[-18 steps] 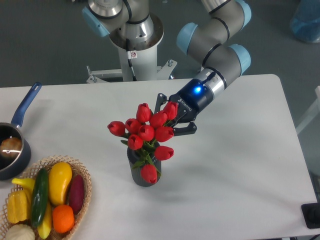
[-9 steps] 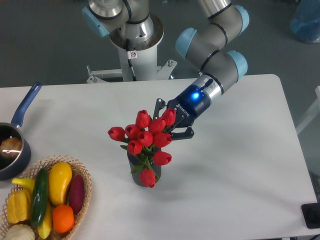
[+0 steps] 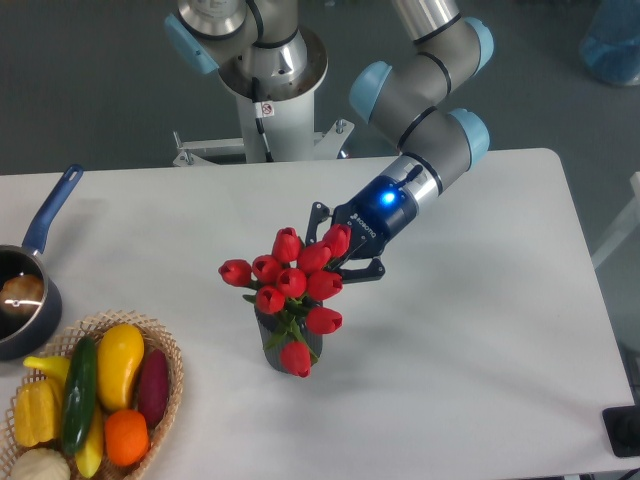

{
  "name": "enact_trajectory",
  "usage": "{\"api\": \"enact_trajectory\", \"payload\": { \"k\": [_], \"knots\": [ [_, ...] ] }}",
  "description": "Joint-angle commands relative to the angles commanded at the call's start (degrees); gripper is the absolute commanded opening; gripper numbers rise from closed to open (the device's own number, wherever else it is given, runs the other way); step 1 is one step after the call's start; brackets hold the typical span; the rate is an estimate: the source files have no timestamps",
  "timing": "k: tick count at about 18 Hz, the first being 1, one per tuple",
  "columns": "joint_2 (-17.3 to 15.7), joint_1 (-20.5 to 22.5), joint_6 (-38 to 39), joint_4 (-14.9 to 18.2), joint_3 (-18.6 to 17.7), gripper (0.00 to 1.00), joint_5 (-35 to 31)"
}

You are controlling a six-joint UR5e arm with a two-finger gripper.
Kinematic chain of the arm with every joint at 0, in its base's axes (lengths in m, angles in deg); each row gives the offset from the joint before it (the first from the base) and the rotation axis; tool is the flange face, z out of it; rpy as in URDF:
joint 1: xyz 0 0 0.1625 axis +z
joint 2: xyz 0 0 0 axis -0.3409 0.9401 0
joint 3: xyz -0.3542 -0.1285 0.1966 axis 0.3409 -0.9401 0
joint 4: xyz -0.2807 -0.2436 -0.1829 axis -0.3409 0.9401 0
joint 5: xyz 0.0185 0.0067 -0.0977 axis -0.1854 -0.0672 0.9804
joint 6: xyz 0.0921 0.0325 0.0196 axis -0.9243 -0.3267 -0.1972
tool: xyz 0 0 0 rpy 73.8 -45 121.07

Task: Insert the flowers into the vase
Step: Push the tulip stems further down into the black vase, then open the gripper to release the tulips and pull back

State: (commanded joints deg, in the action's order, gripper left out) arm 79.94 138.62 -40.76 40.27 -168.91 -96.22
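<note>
Now the black two-finger pincer [image 3: 338, 250] sits among the bunch of red tulips with green stems [image 3: 292, 285]; I cannot tell whether it grips. At seven o'clock, stems stand in the small dark grey ribbed vase [image 3: 280, 350]. Only letting go seems left.

The arm reaches down from its base at the far edge, elbow folded high, forearm slanting toward the near left. A blue light glows on the wrist, just behind the gripper [image 3: 338, 243]. Its black fingers [image 3: 318, 213] stand spread on either side of something red; whether they are actually pressing on it seems impossible to say.
</note>
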Motion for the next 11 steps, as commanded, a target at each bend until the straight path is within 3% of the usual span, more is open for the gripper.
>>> {"api": "enact_trajectory", "payload": {
  "k": [5,8,11],
  "knots": [
    [0.0,-0.09,-0.09,-0.09,-0.09,0.22,0.0],
    [0.09,-0.09,-0.17,-0.17,0.09,0.31,-0.26],
    [0.09,0.0,-1.93,-0.18,-0.09,0.61,-1.31]
  ]
}}
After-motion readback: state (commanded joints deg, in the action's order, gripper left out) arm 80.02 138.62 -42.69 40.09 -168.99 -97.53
